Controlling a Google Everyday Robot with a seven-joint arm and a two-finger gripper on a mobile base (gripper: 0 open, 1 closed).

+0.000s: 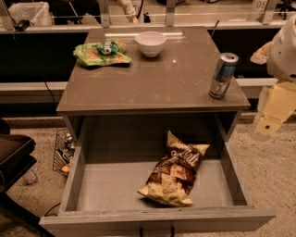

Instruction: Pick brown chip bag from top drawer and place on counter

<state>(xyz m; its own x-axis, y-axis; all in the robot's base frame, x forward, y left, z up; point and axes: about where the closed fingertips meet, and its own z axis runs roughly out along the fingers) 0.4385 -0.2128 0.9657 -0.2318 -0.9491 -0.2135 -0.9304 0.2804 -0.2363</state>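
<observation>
Camera view: brown chip bag point(173, 173) lying inside open top drawer point(152, 217). End effector point(270, 115) off right of table point(152, 78), apart from bag; grip impossible to tell.

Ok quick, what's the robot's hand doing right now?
Gripper: at the right edge, beside the top drawer, not touching the brown chip bag; open or closed cannot be told.

One readable number
A sign point(261, 4) at back right reads "05"; script on the brown chip bag point(173, 172) is illegible; the gripper point(270, 115) hangs at the right edge
</observation>
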